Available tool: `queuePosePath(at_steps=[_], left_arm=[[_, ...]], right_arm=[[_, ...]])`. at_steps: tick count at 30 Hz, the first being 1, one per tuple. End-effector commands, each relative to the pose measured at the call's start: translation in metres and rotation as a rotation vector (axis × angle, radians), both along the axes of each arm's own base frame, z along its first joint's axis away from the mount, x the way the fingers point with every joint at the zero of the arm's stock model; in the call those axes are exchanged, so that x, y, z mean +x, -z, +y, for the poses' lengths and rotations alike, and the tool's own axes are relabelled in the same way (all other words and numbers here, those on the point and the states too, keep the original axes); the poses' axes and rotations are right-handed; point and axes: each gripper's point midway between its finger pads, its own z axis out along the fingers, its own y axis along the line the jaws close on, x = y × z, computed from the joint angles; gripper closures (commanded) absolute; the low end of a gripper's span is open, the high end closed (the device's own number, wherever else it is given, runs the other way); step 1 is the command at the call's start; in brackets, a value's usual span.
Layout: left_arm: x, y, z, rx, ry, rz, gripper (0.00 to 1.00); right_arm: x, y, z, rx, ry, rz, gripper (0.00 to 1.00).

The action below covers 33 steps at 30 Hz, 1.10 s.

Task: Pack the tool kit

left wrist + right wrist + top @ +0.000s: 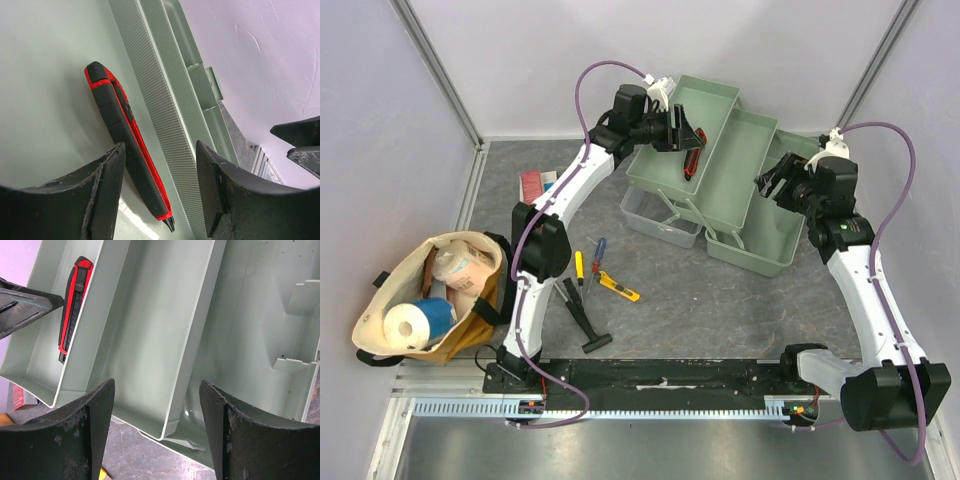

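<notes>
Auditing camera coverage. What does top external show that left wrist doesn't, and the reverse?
Top external only: hammer, yellow knife and screwdrivers on the table, the cloth bag, and the whole toolbox. Left wrist only: the fine ribbing on the tray wall. Both: the red-black cutter lying loose in the far tray, with the left gripper open over it.
</notes>
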Motion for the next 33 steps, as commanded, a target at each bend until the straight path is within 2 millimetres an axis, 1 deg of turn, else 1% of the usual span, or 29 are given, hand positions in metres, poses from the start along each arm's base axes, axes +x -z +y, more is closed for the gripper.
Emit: queuePosePath(at_steps=[1, 3, 5, 8, 9, 11, 14, 15, 18, 19, 20, 22, 23, 24, 26, 28, 29, 30, 32, 33], left_arm=[[-0.005, -0.021, -0.007, -0.041, 0.052, -0.061, 0.34], [-0.008, -0.032, -0.003, -0.035, 0.059, -0.096, 0.33], [-0.014, -0.046, 0.001, -0.023, 0.057, -0.133, 0.32], [-0.019, -0.071, 0.017, 0.012, 0.012, -0.197, 0.31], [-0.022, -0.082, 0.025, 0.022, -0.009, -0.218, 0.31], [-0.024, -0.095, 0.042, 0.056, -0.067, -0.242, 0.31], [-0.032, -0.106, 0.070, 0.107, -0.153, -0.247, 0.31], [-0.033, -0.101, 0.082, 0.130, -0.187, -0.228, 0.31], [-0.047, -0.085, 0.112, 0.193, -0.240, -0.171, 0.32], [-0.055, -0.080, 0.120, 0.215, -0.242, -0.158, 0.32], [-0.062, -0.070, 0.129, 0.246, -0.253, -0.132, 0.32], [-0.080, -0.058, 0.148, 0.296, -0.310, -0.067, 0.33], [-0.092, -0.039, 0.157, 0.332, -0.335, 0.010, 0.34], [-0.103, -0.031, 0.164, 0.342, -0.358, 0.063, 0.34], [-0.126, -0.008, 0.175, 0.355, -0.395, 0.171, 0.34], [-0.145, 0.009, 0.185, 0.348, -0.458, 0.259, 0.34], [-0.153, 0.014, 0.190, 0.339, -0.485, 0.286, 0.34], [-0.160, 0.026, 0.194, 0.345, -0.503, 0.325, 0.34], [-0.173, 0.040, 0.200, 0.349, -0.528, 0.382, 0.34], [-0.178, 0.052, 0.205, 0.368, -0.551, 0.416, 0.34]], right_arm=[[0.009, -0.024, -0.002, 0.011, 0.023, -0.070, 0.25], [0.009, -0.023, -0.003, 0.013, 0.030, -0.066, 0.25], [0.009, -0.023, -0.003, 0.015, 0.038, -0.066, 0.25], [0.010, -0.021, -0.005, 0.016, 0.048, -0.059, 0.25], [0.010, -0.021, -0.005, 0.016, 0.048, -0.059, 0.25], [0.010, -0.018, -0.005, 0.015, 0.050, -0.050, 0.25], [0.011, -0.013, -0.005, 0.018, 0.055, -0.036, 0.25], [0.012, -0.013, -0.006, 0.018, 0.058, -0.034, 0.25], [0.014, -0.007, -0.006, 0.023, 0.065, -0.020, 0.25], [0.015, -0.006, -0.007, 0.021, 0.070, -0.017, 0.25], [0.015, -0.006, -0.007, 0.021, 0.074, -0.014, 0.24], [0.017, -0.004, -0.010, 0.020, 0.090, -0.010, 0.24], [0.017, -0.003, -0.010, 0.022, 0.094, -0.005, 0.24], [0.018, -0.003, -0.015, 0.015, 0.121, -0.006, 0.24], [0.019, -0.001, -0.021, 0.009, 0.162, -0.001, 0.23], [0.020, -0.001, -0.026, 0.010, 0.195, -0.002, 0.23], [0.021, -0.001, -0.029, 0.008, 0.211, -0.001, 0.22], [0.021, 0.002, -0.031, 0.005, 0.223, 0.006, 0.22], [0.021, 0.004, -0.034, 0.003, 0.247, 0.010, 0.22], [0.022, 0.004, -0.036, 0.002, 0.256, 0.011, 0.22]])
